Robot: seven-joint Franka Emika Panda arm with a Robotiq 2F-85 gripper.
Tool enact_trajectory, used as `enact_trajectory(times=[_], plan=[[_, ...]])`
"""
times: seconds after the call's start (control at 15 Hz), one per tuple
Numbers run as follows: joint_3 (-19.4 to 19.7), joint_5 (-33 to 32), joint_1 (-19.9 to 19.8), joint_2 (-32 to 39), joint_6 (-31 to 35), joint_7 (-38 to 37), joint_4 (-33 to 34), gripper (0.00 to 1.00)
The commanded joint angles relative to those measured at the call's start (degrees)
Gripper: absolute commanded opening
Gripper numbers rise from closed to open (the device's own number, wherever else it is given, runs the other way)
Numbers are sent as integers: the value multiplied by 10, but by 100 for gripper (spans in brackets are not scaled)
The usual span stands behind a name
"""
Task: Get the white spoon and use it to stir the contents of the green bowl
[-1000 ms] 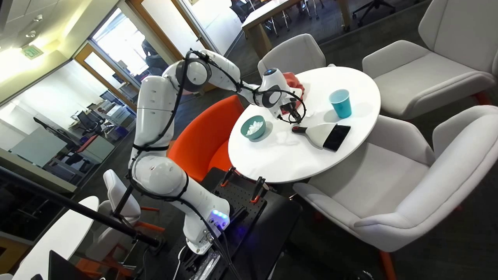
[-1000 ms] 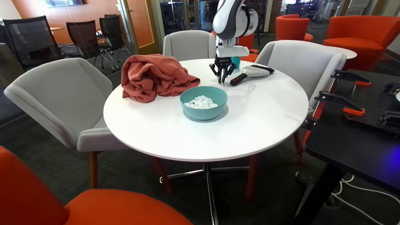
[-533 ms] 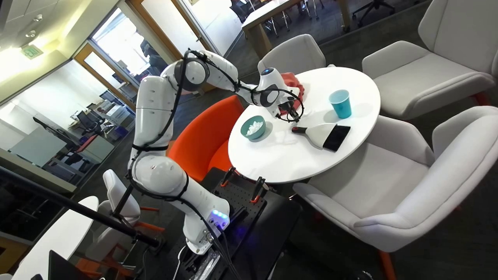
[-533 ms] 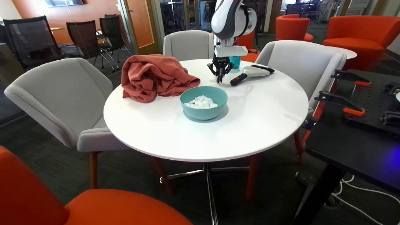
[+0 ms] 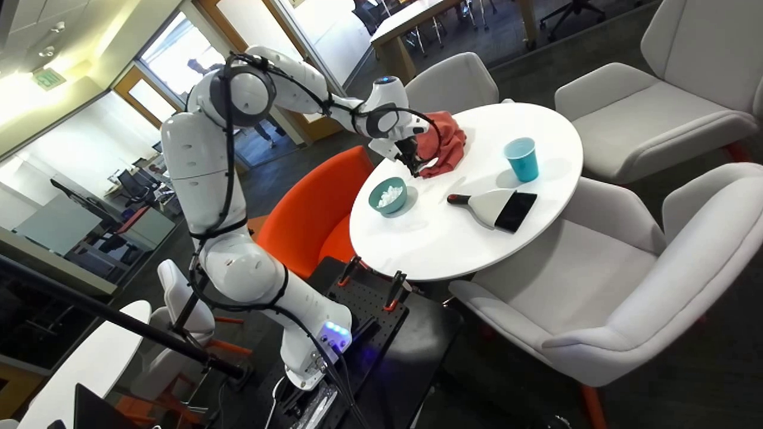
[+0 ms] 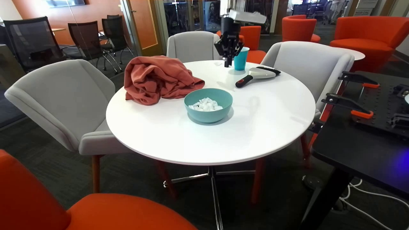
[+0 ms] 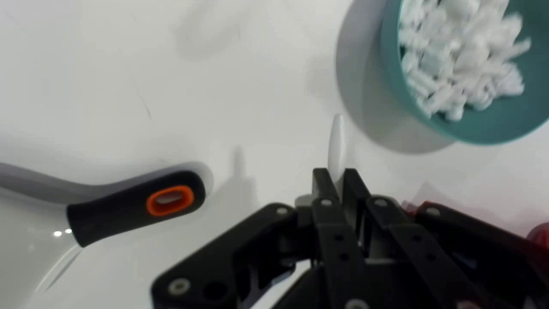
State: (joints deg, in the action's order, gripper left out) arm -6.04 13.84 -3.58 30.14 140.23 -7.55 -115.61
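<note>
Nearest in the wrist view, the gripper (image 7: 336, 171) has its fingers pressed together on the white spoon (image 7: 337, 139), one end of which juts out past the fingertips. There is only one arm (image 5: 197, 161) to consider. A shadow (image 7: 239, 184) that seems to be theirs falls apart from them to the left on the white table (image 6: 204, 143), so the spoon looks lifted. Level with the fingers, the red cloth (image 6: 156, 80) shows at the right, and at the left lies the black handle (image 7: 113, 212) of what looks like a hand brush (image 6: 265, 73), clear of the spoon. Farther off, right of the spoon's tip, the green bowl (image 7: 499, 124) stands upright with white pieces (image 7: 463, 60) in it. The coming move turns on this: from the hand the bowl lies far and to the right, while the spoon's long axis runs straight on from the fingers, near to far, its slim rounded end pointing past the bowl's left side. Whether that end is handle or head does not show. The round bowl has no long axis. Stirring seems yet to begin; the spoon will probably have to go right and over the rim before it dips, and coming in low could knock the bowl. Farthest, in an exterior view, the teal cup (image 6: 241, 60) stands upright past the gripper and to its right
</note>
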Motion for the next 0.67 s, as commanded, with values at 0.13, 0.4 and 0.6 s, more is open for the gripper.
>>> enact_trajectory(times=[0.13, 0.4, 0.6], plan=[[4, 15, -25, -149, -272, 99, -52, 3], [23, 8, -7, -149, -350, 102, -25, 11], [22, 8, -4, -151, -364, 106, -23, 11]])
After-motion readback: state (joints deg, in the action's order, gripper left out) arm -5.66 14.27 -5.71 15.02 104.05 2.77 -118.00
